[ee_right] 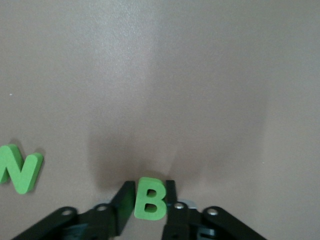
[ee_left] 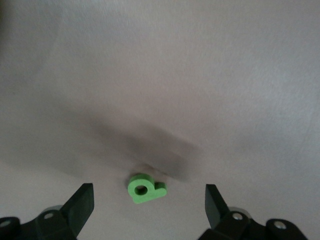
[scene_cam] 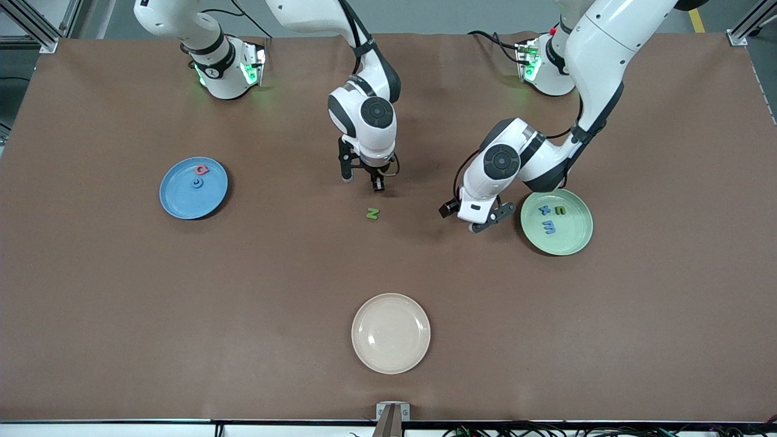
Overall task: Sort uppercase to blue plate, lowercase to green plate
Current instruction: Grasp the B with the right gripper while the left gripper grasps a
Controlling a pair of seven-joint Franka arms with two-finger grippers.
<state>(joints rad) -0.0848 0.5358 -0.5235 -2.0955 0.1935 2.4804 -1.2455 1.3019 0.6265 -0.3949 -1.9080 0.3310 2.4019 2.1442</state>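
Table: brown mat (scene_cam: 121, 303), cream plate (scene_cam: 391, 333) nearest the front camera.
Writing: green N (scene_cam: 372, 213) loose at mid-table.
Right gripper (ee_right: 150, 207): upright above the N, clamping a green B (ee_right: 149, 199).
Left gripper (ee_left: 147, 202): tilted low beside the green plate (scene_cam: 576, 243), fingers spread around a green p (ee_left: 145, 188) on the mat.
Blue plate (scene_cam: 176, 200): pink D (scene_cam: 202, 170), blue C (scene_cam: 197, 182).
Green plate: blue m (scene_cam: 549, 227), plus (scene_cam: 545, 210), green n (scene_cam: 561, 210).

This was a robotics lab, not a home. Two white arms stood bolted at the twelve o'clock edge of a worktop (scene_cam: 121, 303) covered in plain brown sheeting, with aluminium frame posts (scene_cam: 36, 24) at its corners. Bundled cables (scene_cam: 546, 431) ran along the six o'clock edge above a grey floor.
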